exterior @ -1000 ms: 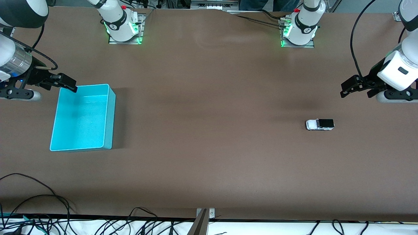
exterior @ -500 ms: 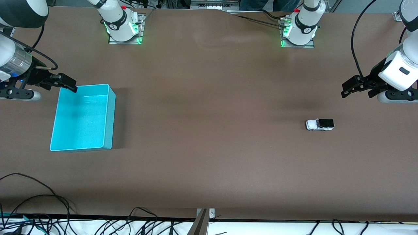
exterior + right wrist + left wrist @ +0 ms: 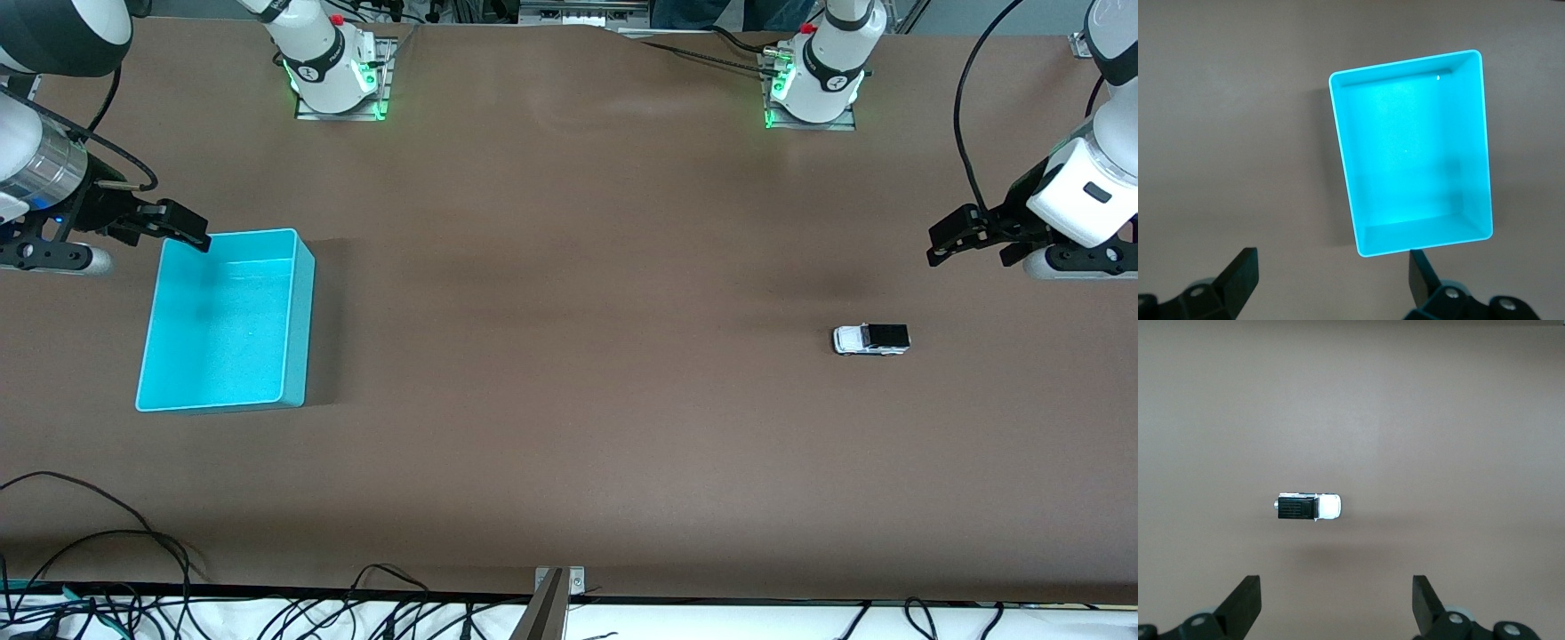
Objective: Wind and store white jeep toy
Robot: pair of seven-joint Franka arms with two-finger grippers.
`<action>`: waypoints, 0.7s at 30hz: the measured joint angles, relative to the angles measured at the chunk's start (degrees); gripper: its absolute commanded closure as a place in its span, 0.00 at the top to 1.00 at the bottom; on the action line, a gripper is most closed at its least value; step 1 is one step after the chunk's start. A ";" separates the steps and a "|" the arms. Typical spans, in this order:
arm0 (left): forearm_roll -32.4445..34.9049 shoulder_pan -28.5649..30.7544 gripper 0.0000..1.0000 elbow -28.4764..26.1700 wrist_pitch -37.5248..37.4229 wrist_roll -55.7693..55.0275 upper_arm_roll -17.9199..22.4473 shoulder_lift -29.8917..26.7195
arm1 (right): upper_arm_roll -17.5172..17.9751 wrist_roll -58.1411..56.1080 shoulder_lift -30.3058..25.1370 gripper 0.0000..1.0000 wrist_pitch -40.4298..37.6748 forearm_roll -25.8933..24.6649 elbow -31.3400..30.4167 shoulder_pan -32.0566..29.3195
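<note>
The white jeep toy lay lengthwise across the left gripper's spread, empty fingers, far below them; the right gripper waited, fingers apart, over the cyan bin.

Three cameras, all looking down for me.
I'm watching the whole table from high across; each wrist camera is looking straight down, the left sharing the white jeep toy and the right the cyan bin with it.

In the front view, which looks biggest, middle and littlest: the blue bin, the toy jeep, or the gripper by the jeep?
1. Cyan bin, biggest by far.
2. Left gripper; it is up in the air, closer to the camera, so its rank is unsure.
3. White jeep toy, littlest.
</note>
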 measured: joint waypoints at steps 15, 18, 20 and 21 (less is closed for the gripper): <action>2.11 -0.29 1.00 -0.08 -0.20 0.06 -0.19 0.03 | 0.01 0.00 0.00 1.00 0.00 0.00 0.00 0.00; 2.12 -0.29 1.00 -0.08 -0.83 0.32 -0.20 0.03 | 0.01 0.00 0.00 1.00 0.00 0.00 0.00 0.00; 2.12 -0.29 1.00 -0.08 -1.16 0.80 -0.20 0.03 | 0.01 0.00 0.00 1.00 0.04 0.00 0.00 0.00; 2.12 -0.29 1.00 -0.08 -1.25 1.07 -0.20 0.03 | 0.02 0.00 0.00 1.00 0.04 0.00 0.00 0.00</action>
